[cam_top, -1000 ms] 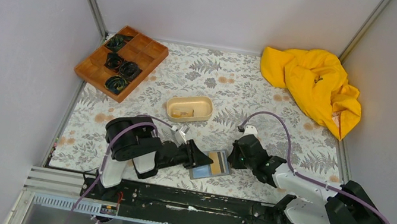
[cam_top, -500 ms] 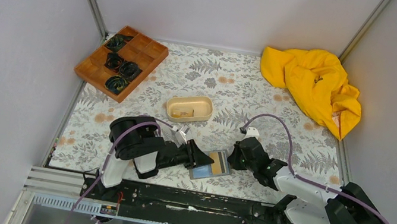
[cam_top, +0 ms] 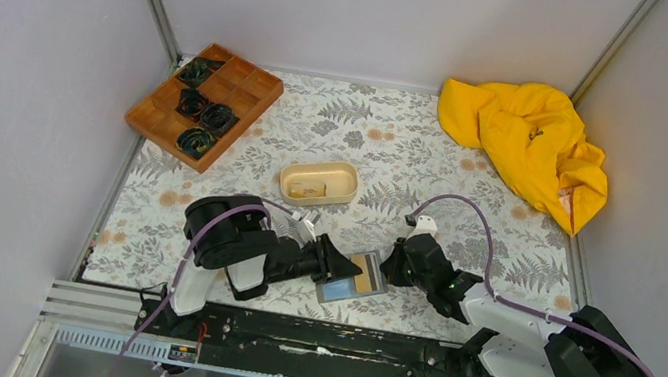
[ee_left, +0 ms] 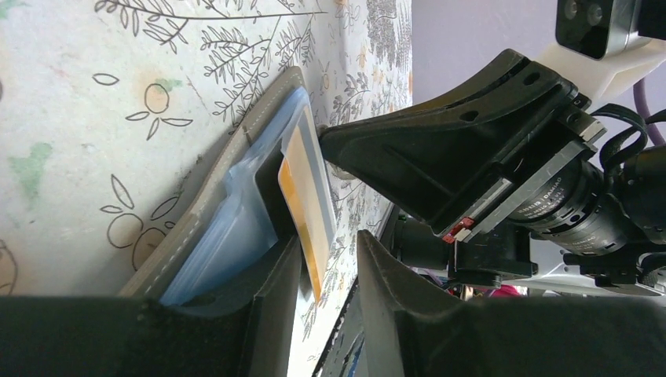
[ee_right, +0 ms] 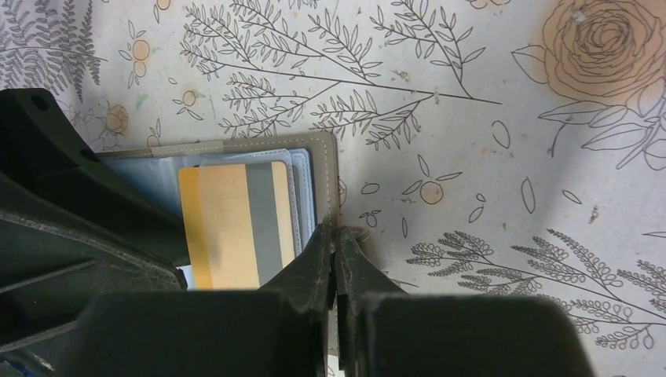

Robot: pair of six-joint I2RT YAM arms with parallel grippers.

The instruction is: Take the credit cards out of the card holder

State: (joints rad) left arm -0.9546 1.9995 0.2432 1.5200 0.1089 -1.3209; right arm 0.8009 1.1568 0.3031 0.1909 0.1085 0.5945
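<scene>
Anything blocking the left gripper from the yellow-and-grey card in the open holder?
Nothing visible. An edge of the yellow-and-grey striped plastic card sits between the open fingers of the left gripper. The right gripper is shut at the opposite rim of the grey bifold card holder, clear of that path.

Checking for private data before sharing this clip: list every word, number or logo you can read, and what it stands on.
No text reads clearly.
Orange and grey striped credit card: no print shows on its visible face.
Black motor housing on the right arm: white lettering, too blurred to read.
White tag on the crumpled yellow cloth: too small to read.
</scene>
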